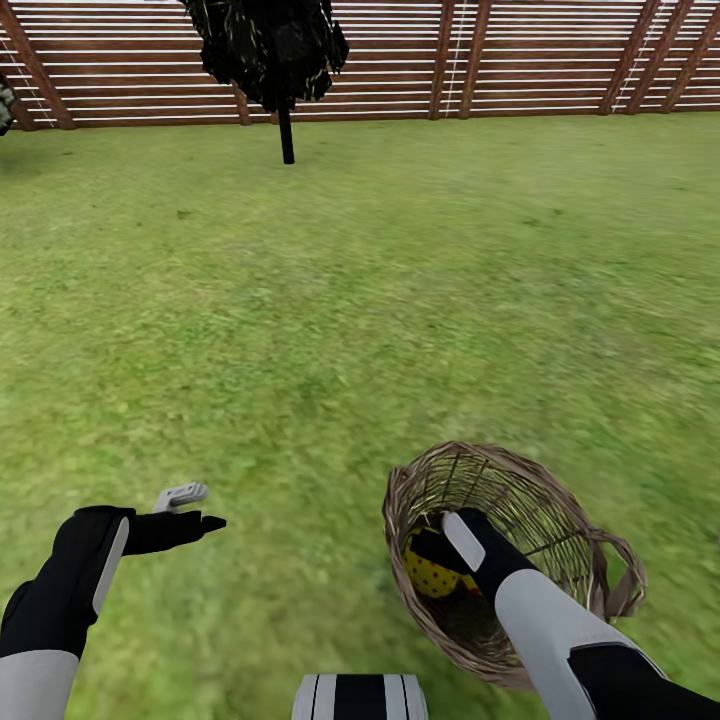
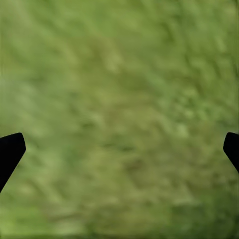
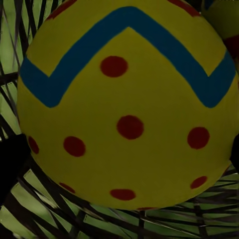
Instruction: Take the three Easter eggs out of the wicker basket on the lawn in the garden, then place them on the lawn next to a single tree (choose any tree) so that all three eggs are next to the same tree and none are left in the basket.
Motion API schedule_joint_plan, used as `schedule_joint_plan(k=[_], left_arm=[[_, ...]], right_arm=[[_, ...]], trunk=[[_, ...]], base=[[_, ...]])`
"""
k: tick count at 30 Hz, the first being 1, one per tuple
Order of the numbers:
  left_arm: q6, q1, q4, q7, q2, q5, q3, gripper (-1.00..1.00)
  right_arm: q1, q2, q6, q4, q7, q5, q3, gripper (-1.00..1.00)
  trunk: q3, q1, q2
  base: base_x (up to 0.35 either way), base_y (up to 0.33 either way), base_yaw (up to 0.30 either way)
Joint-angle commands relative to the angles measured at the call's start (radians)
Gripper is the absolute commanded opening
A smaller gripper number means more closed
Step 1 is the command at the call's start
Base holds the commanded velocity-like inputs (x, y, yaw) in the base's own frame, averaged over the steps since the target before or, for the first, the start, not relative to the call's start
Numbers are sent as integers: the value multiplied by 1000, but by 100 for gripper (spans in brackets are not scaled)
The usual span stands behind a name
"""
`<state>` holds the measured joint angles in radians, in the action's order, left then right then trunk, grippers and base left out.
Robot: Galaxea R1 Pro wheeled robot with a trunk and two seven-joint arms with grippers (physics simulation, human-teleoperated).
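Right gripper [image 1: 432,552] is inside the one wicker basket [image 1: 545,510] on the lawn [image 1: 330,330], jaws spread around one egg [image 3: 127,109]; a second egg [image 3: 224,20] lies behind. Left gripper [image 1: 195,508] hovers over grass, jaws apart, empty. One dark conifer [image 1: 268,45] stands before the fence [image 1: 520,55].

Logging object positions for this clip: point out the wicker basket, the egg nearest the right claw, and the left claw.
wicker basket [image 1: 545,480]: head view, far woven wall.
egg [image 3: 129,109]: right wrist view, dotted yellow face.
left claw [image 1: 196,507]: head view, between fingertips.
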<state>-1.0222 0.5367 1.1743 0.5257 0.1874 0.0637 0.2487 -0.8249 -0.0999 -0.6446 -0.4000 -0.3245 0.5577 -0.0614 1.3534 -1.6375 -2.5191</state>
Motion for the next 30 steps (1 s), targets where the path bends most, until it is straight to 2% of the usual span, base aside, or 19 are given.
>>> schedule_joint_plan(k=[1, 12, 15, 21, 30], left_arm=[[-4, 1, 1, 8, 0, 7, 1, 100], [-4, 0, 1, 7, 0, 7, 1, 100], [-4, 1, 1, 8, 0, 7, 1, 100], [-5, 1, 1, 7, 0, 7, 1, 100], [-5, 0, 1, 7, 0, 7, 1, 100]], right_arm=[[0, 0, -1, -2, -8, 16, -6, -100], [0, 0, -1, 13, -8, 16, -5, -100], [0, 0, -1, 13, -8, 16, -5, -100], [0, 0, -1, 13, -8, 16, -5, -100], [0, 0, -3, 13, -8, 16, -5, -100]], trunk=[[1, 0, 0], [1, 0, 0], [-11, 1, 0], [-11, 1, 0], [-46, 6, 3]], base=[[0, 0, 0], [0, 0, 0], [0, 0, 0], [0, 0, 0], [0, 0, 0]])
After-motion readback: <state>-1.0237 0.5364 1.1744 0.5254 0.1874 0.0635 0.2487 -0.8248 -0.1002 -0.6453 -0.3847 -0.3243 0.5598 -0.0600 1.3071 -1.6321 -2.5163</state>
